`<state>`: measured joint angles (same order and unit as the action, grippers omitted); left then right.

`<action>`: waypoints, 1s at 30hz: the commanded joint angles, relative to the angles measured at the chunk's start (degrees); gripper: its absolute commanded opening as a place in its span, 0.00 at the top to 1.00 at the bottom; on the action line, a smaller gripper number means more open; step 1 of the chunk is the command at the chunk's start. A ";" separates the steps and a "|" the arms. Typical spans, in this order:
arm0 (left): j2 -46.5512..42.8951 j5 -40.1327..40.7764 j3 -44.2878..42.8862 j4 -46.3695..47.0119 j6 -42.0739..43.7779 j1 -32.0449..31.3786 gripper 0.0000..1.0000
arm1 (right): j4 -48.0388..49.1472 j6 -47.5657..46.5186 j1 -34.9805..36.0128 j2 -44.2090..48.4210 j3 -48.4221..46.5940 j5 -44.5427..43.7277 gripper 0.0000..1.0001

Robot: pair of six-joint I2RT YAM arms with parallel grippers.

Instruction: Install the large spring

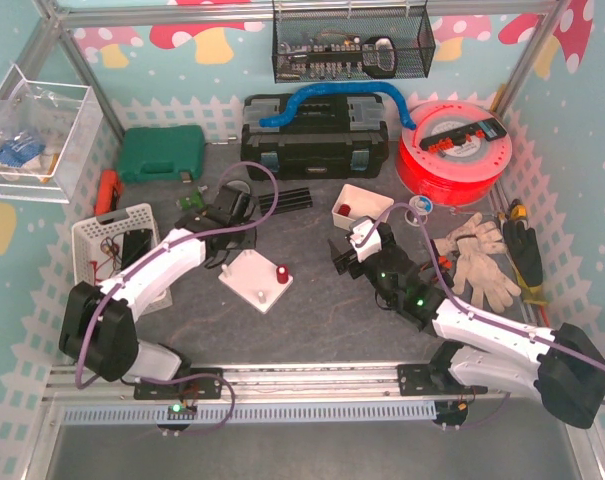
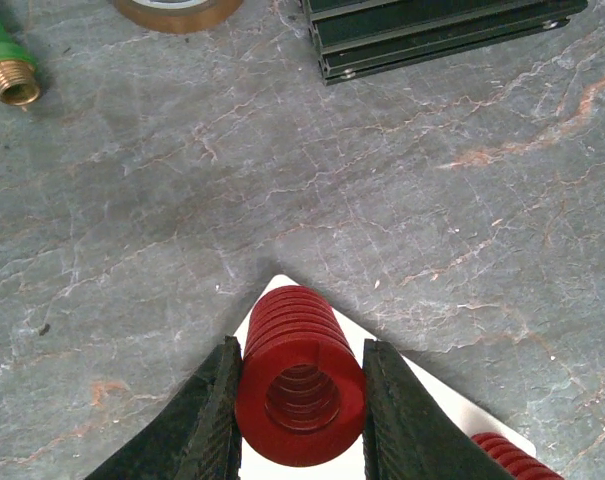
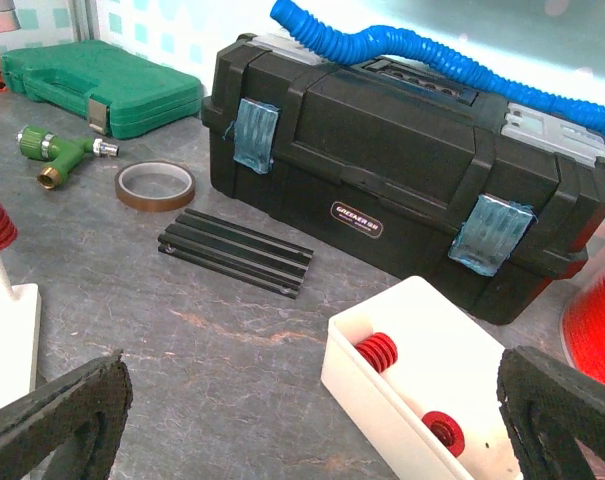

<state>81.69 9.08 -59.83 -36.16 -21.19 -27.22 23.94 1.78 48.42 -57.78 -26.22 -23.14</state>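
The large spring (image 2: 300, 380), a thick red coil, is seen end-on in the left wrist view, pinched between the black fingers (image 2: 197, 430). My left gripper (image 2: 302, 405) is shut on it above a corner of the white base plate (image 2: 422, 400). From above, the left gripper (image 1: 228, 250) hovers over the plate's (image 1: 252, 285) far-left part and hides the spring. A smaller red spring (image 1: 281, 273) stands on the plate. My right gripper (image 1: 344, 256) hangs wide open to the right of the plate, nothing between its fingers (image 3: 57, 420).
A white box (image 3: 382, 395) with two red springs (image 3: 378, 352) lies just ahead of the right gripper. Behind are a black toolbox (image 1: 314, 148), black rail (image 3: 237, 250), tape roll (image 3: 154, 185), green fitting (image 3: 57, 150) and green case (image 1: 160, 152). Gloves (image 1: 479, 258) and a red spool (image 1: 452, 150) lie right.
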 commanded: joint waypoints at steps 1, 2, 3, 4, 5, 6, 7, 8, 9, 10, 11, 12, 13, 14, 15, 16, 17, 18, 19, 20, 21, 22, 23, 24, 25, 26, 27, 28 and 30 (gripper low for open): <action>0.96 -0.10 -0.06 1.10 0.38 0.24 1.00 | 0.95 -0.22 0.00 -0.03 0.19 -0.34 0.01; 1.12 0.07 -0.03 1.09 0.37 0.27 1.00 | 0.99 -0.28 0.00 -0.05 0.15 -0.32 0.01; 1.25 0.25 -0.06 1.17 0.41 0.22 1.00 | 0.94 -0.23 0.01 0.05 0.16 -0.26 0.01; 1.37 0.38 -0.11 1.25 0.34 0.24 1.00 | 1.01 -0.24 0.01 0.04 0.20 -0.25 0.01; 1.65 0.41 -0.11 1.31 0.38 0.20 1.00 | 0.98 -0.28 0.00 0.10 0.22 -0.28 0.01; 1.83 0.53 -0.10 1.35 0.30 0.22 1.00 | 0.95 -0.24 0.00 0.12 0.23 -0.21 0.01; 1.95 0.58 -0.05 1.33 0.33 0.24 1.00 | 0.97 -0.35 0.00 0.13 0.22 -0.24 0.01; 1.98 0.59 -0.02 1.30 0.28 0.22 1.00 | 1.03 -0.36 -0.02 0.12 0.24 -0.24 0.01; 1.86 0.59 0.01 1.27 0.38 0.23 1.00 | 1.07 -0.35 0.00 0.06 0.22 -0.24 0.01; 1.63 0.61 0.06 1.24 0.41 0.24 1.00 | 1.10 -0.44 0.00 0.04 0.20 -0.35 0.01; 1.32 0.67 0.14 1.20 0.52 0.23 1.00 | 1.09 -0.39 0.00 0.05 0.22 -0.35 0.01; 0.95 0.67 0.15 1.18 0.46 0.24 1.00 | 1.10 -0.45 0.00 0.04 0.20 -0.33 0.01; 0.60 0.53 0.16 1.11 0.53 0.22 1.00 | 1.10 -0.43 0.00 0.08 0.20 -0.33 0.01; 0.24 0.06 0.08 1.07 0.53 0.17 1.00 | 1.10 -0.51 0.00 0.05 0.20 -0.25 0.01; -0.04 -0.50 0.03 0.92 0.70 0.22 1.00 | 1.06 -0.48 0.00 -0.04 0.23 -0.08 0.01; -0.31 -0.63 -0.02 0.78 0.77 0.19 1.00 | 1.10 -0.49 0.00 -0.10 0.16 0.13 0.01; -0.57 -0.64 -0.03 0.70 0.72 0.20 1.00 | 1.10 -0.53 0.00 -0.11 0.10 0.20 0.01; -0.79 -0.64 -0.02 0.46 0.71 0.16 1.00 | 1.10 -0.55 0.00 -0.20 0.12 0.28 0.01; -1.01 -0.64 -0.02 0.26 0.71 0.18 1.00 | 0.97 -0.55 0.00 -0.30 0.10 0.27 0.01; -1.21 -0.53 -0.02 0.03 0.74 0.23 1.00 | 1.01 -0.54 0.00 -0.32 0.04 0.22 0.01; -1.45 -0.36 0.03 -0.15 0.86 0.24 1.00 | 0.94 -0.54 0.00 -0.32 0.04 0.20 0.01; -1.63 -0.19 0.06 -0.26 0.82 0.17 1.00 | 0.98 -0.62 0.00 -0.32 0.03 0.16 0.01; -1.77 -0.13 0.02 -0.34 0.91 0.21 1.00 | 0.96 -0.56 0.00 -0.25 0.04 0.17 0.01; -1.91 -0.18 0.06 -0.46 0.92 0.20 1.00 | 0.93 -0.55 0.00 -0.19 0.06 0.19 0.01; -1.97 -0.20 -0.01 -0.50 0.94 0.20 1.00 | 0.97 -0.55 0.00 -0.15 0.06 0.25 0.01; -2.04 -0.35 -0.11 -0.64 0.90 0.22 1.00 | 1.01 -0.48 0.00 -0.14 0.08 0.20 0.01; -2.12 -0.38 -0.18 -0.74 0.89 0.24 1.00 | 0.96 -0.54 0.00 -0.10 0.08 0.25 0.01; -2.21 -0.45 -0.19 -0.82 0.91 0.22 1.00 | 1.00 -0.54 0.00 -0.14 0.07 0.26 0.01; -2.24 -0.39 -0.27 -0.79 1.01 0.20 1.00 | 0.98 -0.55 0.00 -0.14 0.04 0.28 0.01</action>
<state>81.10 8.97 -59.81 -36.36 -21.17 -27.22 23.94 1.72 48.42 -57.80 -26.22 -22.92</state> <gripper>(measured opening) 0.278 0.987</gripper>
